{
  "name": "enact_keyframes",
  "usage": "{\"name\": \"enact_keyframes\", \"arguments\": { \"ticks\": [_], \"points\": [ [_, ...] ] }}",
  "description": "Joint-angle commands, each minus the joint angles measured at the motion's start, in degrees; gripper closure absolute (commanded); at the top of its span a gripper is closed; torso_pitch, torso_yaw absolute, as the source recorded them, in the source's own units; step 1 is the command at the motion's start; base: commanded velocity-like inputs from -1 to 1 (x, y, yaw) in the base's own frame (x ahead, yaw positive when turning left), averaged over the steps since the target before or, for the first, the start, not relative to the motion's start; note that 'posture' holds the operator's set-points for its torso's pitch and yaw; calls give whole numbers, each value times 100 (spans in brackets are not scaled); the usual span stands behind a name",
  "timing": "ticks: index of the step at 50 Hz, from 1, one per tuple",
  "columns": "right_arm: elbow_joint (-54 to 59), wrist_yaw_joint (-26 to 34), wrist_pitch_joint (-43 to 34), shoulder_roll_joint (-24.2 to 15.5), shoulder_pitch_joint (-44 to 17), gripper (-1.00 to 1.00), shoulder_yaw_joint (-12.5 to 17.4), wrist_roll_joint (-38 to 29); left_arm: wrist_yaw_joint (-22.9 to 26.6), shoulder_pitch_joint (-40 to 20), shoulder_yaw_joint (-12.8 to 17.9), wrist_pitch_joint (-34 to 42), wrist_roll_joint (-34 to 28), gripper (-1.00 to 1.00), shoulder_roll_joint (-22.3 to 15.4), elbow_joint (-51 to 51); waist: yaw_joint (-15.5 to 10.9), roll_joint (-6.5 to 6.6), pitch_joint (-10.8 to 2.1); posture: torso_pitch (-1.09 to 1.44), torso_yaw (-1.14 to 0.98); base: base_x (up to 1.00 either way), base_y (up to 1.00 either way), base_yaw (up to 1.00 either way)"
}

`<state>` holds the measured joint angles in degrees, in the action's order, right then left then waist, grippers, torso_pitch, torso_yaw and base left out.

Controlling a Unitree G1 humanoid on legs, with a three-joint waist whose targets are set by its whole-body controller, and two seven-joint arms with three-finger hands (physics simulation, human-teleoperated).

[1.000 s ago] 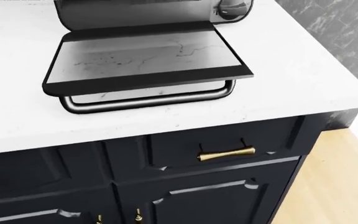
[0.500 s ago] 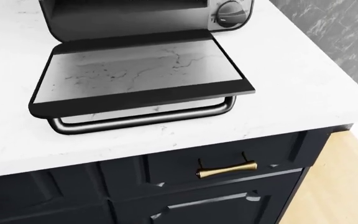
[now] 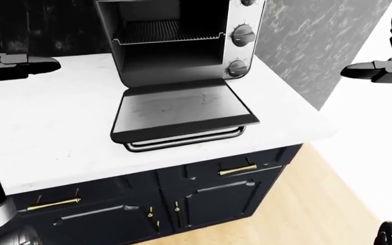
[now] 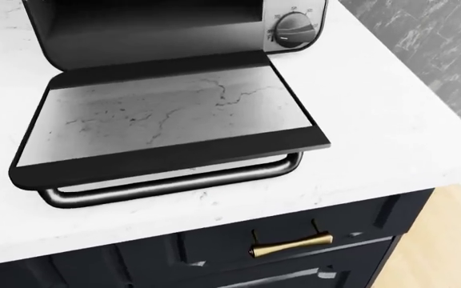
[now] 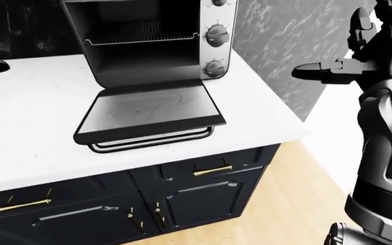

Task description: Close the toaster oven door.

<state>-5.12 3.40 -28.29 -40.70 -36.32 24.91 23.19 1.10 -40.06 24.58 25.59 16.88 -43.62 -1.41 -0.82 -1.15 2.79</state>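
Standing close to the dark cabinet [image 3: 203, 199], robot faces the toaster oven [image 3: 182, 43] set near the right end of the white tabletop [image 3: 53, 132]; oven door [image 4: 166, 120] is dropped fully open, lying roughly level just above the tabletop, glass pane up, its tube handle [image 4: 174, 180] slung under the edge nearest the robot; that leaves the handle as the likely thing to lift, since the door hinges at the oven's base; wire rack [image 3: 165, 35] visible inside the open cavity; control knobs [image 3: 242, 34] down the oven's right side. Left hand [image 3: 25, 65] held out level at the left-eye view's left edge, well apart from the door, holding nothing, fingers seemingly extended; right hand [image 5: 332, 70] raised to the right in the right-eye view, also empty, fingers reaching forward, spread hard to judge; both probably parked wide for balance; closing not yet begun.
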Motion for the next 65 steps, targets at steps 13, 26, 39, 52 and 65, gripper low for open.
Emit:
{"name": "enact_keyframes", "arguments": {
  "ticks": [13, 26, 39, 52, 65],
  "points": [
    [-116, -24, 142, -119, -150, -100, 89, -35, 4, -145, 58, -181, 37, -100, -124, 125, 94, 229, -69, 0, 0, 12, 0, 0],
    [-126, -15, 143, -116, -136, -100, 92, -37, -20, -166, 43, -228, 58, -100, -146, 70, 35, 99, -112, 0, 0, 12, 0, 0],
    [-50, -98, 176, -151, -231, -100, 86, 10, -8, -122, 94, -306, 72, -100, -213, -17, 172, 170, 3, 0, 0, 5, 0, 0],
    [209, -74, 830, -32, -94, -100, -41, -869, -79, -125, 71, -759, -2, -100, -250, -156, 95, 79, -132, 0, 0, 0, 0, 0],
    [279, 11, 965, -90, -132, -100, 54, -997, 28, -98, 132, -564, 220, -100, -300, -29, -89, 44, -72, 0, 0, 0, 0, 62]
  ]
}}
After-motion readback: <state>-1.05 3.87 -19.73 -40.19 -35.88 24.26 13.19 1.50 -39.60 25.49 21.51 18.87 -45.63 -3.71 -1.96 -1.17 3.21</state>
